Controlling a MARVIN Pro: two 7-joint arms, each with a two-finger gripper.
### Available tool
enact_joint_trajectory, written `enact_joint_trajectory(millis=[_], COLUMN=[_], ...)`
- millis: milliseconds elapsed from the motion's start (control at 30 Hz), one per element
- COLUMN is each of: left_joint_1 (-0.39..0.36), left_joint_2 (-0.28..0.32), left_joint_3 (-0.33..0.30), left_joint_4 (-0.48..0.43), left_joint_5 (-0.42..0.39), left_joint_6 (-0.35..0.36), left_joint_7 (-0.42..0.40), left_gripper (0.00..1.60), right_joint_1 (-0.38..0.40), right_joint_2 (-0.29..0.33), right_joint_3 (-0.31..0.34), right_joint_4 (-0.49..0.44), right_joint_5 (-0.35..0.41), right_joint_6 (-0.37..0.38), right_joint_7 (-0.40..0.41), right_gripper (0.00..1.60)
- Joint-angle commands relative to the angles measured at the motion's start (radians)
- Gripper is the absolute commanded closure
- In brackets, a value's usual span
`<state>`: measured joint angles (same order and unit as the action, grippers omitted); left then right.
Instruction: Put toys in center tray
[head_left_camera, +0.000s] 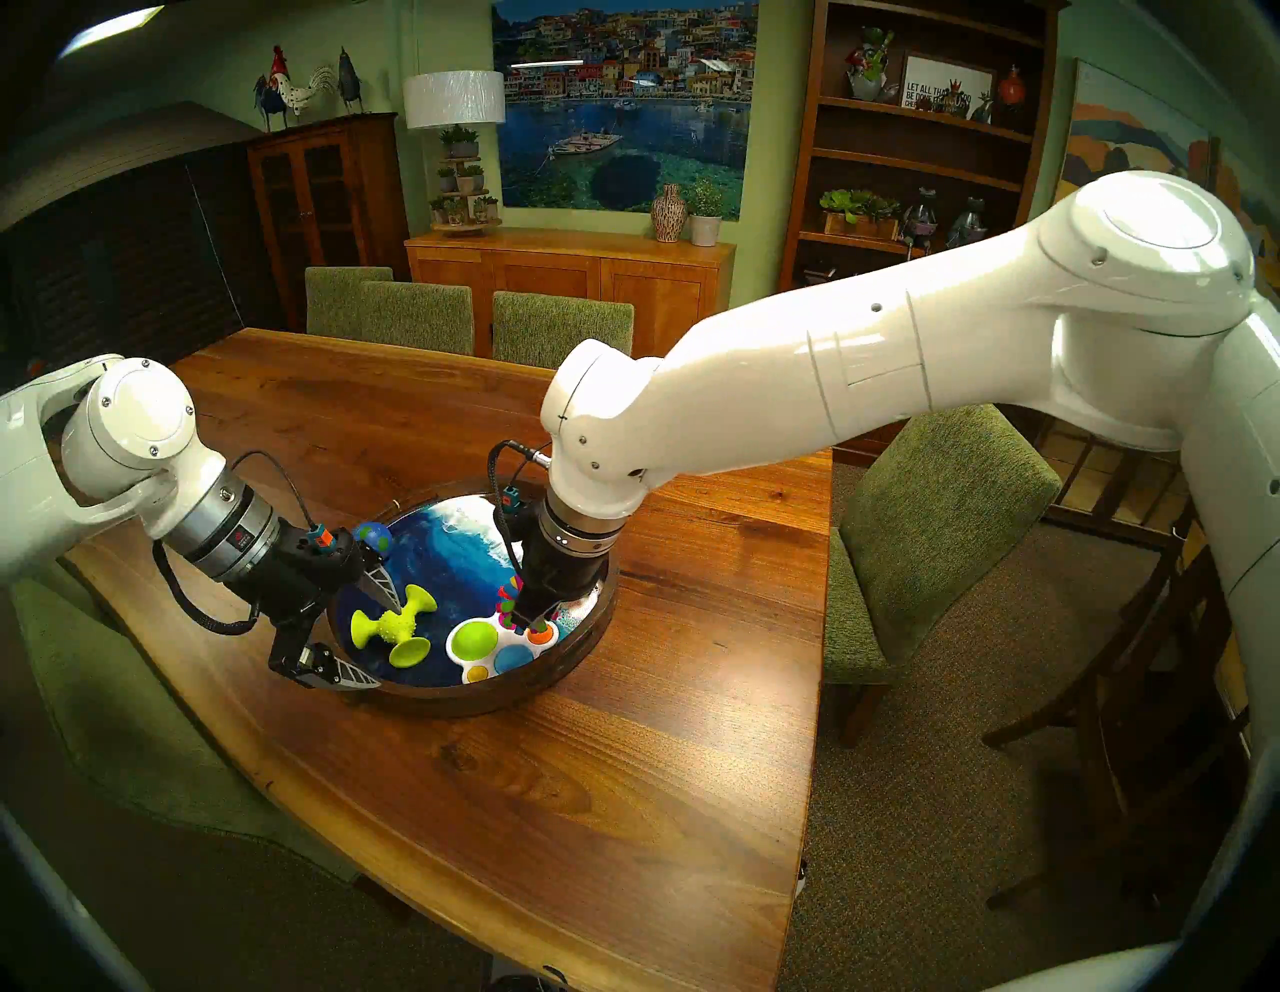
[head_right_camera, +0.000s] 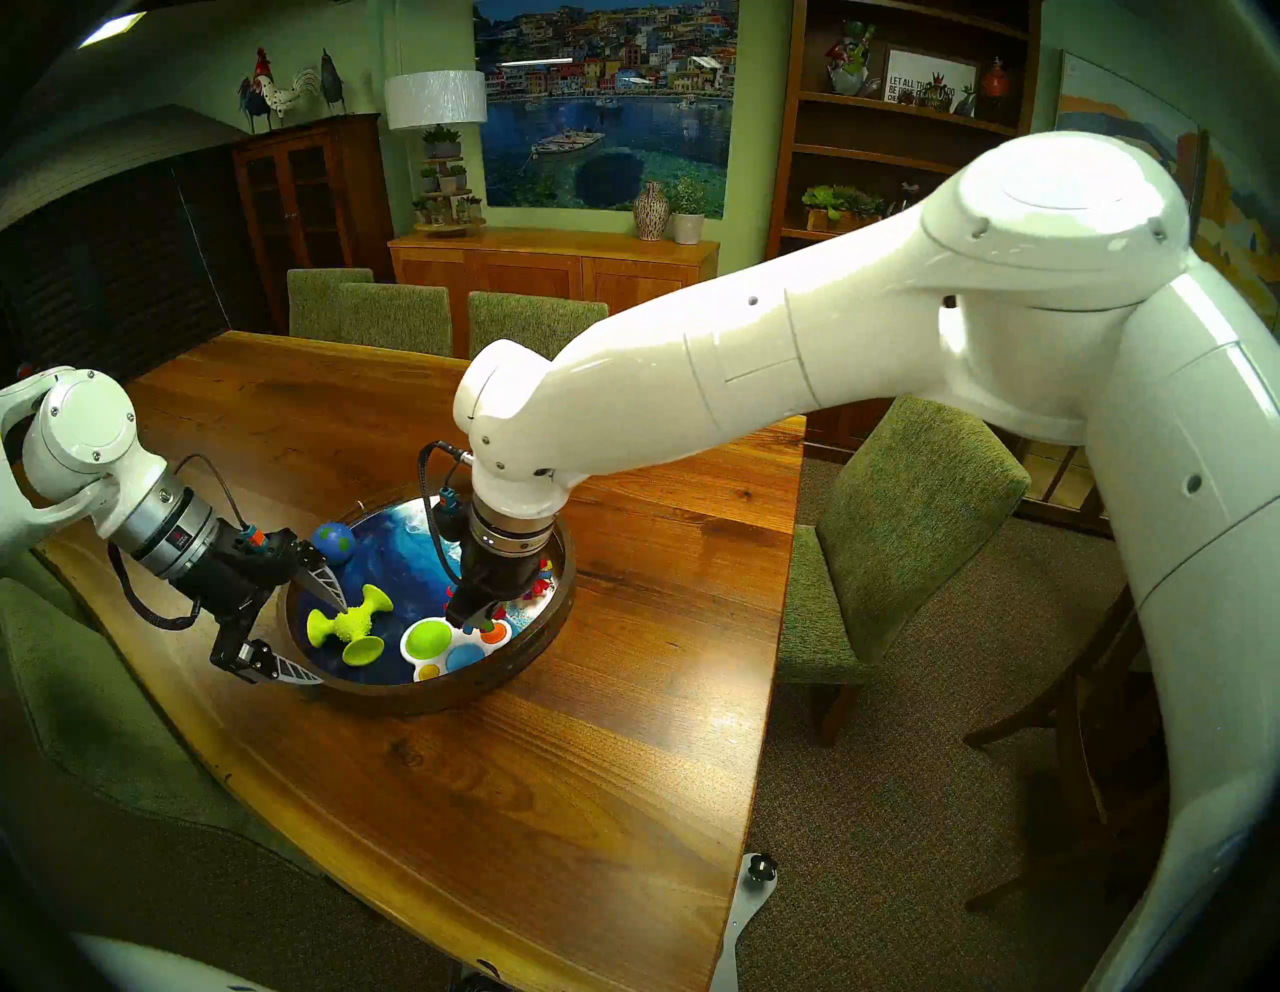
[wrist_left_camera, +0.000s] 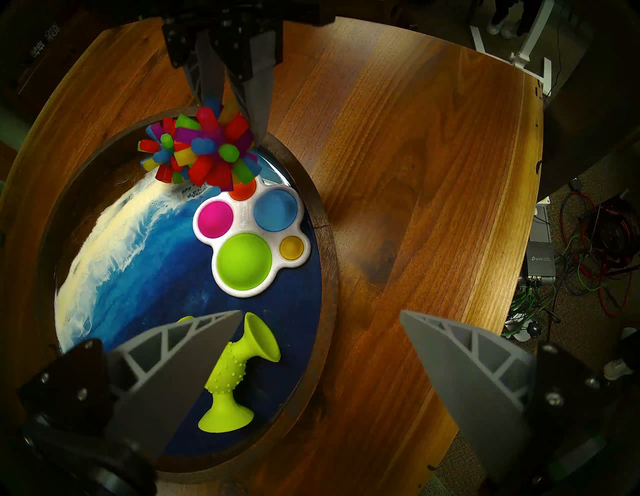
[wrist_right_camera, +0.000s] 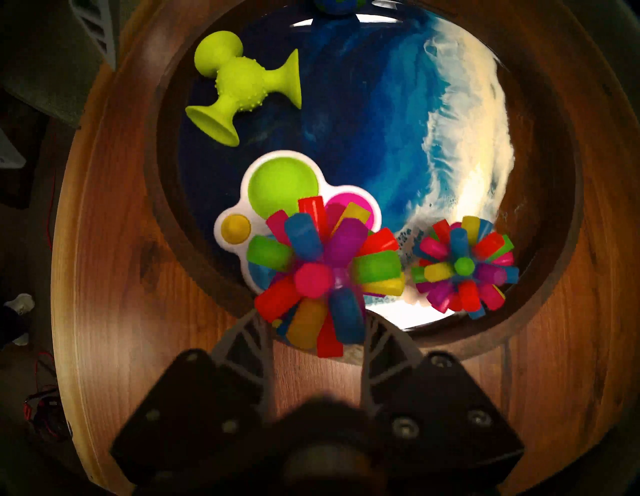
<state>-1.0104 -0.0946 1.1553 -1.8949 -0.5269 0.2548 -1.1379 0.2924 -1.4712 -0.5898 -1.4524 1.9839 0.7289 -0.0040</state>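
Jaws clamp spiky ball (wrist_right_camera: 313, 277) | right gripper (wrist_right_camera: 311, 322) above tray (wrist_right_camera: 104, 242)

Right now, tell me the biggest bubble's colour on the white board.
Lime green; left wrist view shows it best.

Green walls, brown carpet (head_left_camera: 935, 796). Long wood dining table (head_left_camera: 554, 762), green upholstered chairs (head_left_camera: 928, 547) around it. Oak sideboard (head_left_camera: 568, 277) at far wall under a harbour-town poster (head_left_camera: 623, 97). White drum lamp shade (head_left_camera: 454, 98), dark glass-door cabinet (head_left_camera: 325, 201) topped with rooster figures (head_left_camera: 294, 86), bookshelf (head_left_camera: 921, 138) on right. Ceiling light (head_left_camera: 114, 26) top left.
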Motion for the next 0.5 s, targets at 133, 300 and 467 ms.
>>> enact_joint_trajectory(millis=[133,300,467], left_joint_1=[-0.049,-0.051,-0.054], left_joint_2=[-0.005,-0.005,-0.005], left_joint_3=[0.004,0.007,0.009], left_joint_4=[0.001,0.001,0.001], left_joint_5=[-0.007,-0.007,-0.006], left_joint_6=[0.002,0.001,0.001], left_joint_7=[-0.002,-0.001,-0.001], left_gripper=[0.00,0.00,0.00], right_joint_1=[0.007,0.035,0.054], right_joint_2=[-0.030,0.014,0.049], right_joint_3=[-0.007,-0.009,-0.008], right_joint_4=[0.092,0.047,0.009], right_joint_5=[-0.066,-0.068,-0.071], right_joint_6=[0.039,0.036,0.029], right_joint_7=[0.127,0.128,0.124], right_gripper=[0.00,0.00,0.00])
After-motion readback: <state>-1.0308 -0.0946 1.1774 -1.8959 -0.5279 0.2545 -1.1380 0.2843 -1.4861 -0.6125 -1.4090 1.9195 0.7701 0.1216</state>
